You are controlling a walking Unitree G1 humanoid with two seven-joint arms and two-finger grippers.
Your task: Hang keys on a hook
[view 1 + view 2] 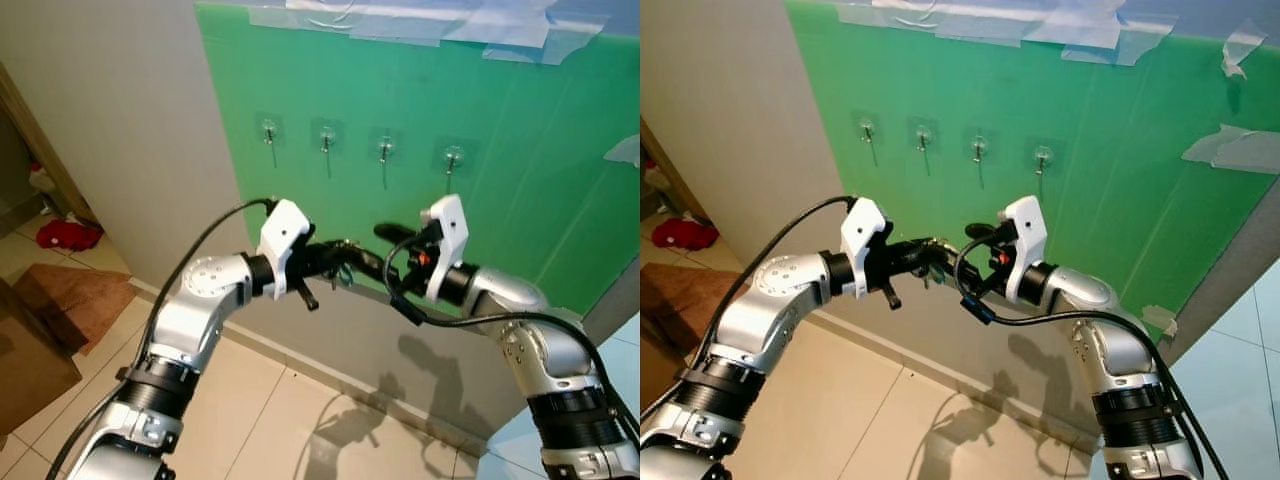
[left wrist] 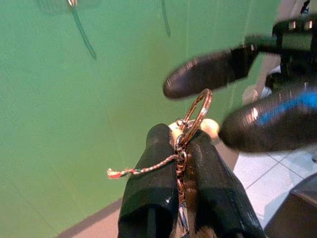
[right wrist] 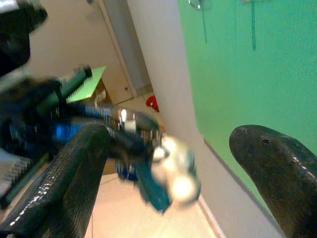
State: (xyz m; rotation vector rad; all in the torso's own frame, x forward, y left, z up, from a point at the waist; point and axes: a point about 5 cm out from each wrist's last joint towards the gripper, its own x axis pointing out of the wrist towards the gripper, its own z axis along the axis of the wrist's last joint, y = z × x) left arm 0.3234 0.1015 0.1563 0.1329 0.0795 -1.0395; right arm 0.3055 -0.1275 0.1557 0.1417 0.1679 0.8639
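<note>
My left gripper (image 2: 185, 148) pinches the keys (image 2: 190, 124), ring pointing right toward my spread right gripper (image 3: 163, 168); hooks (image 1: 386, 150) sit farther, above.

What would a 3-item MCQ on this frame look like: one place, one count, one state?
1. Where are the keys?
A. on a hook
B. clamped in the left hand
C. on the floor

2. How many hooks are on the green board?
A. two
B. four
C. six

3. What state is the right hand in?
A. open, fingers spread either side of the key ring
B. shut on the keys
C. hanging idle by the floor

Answers:
1 B: the left hand pinches the keys, with the key ring sticking out past its fingertips.
2 B: four hooks sit in a row on the green board.
3 A: the right hand holds its fingers apart around the ring.
</note>
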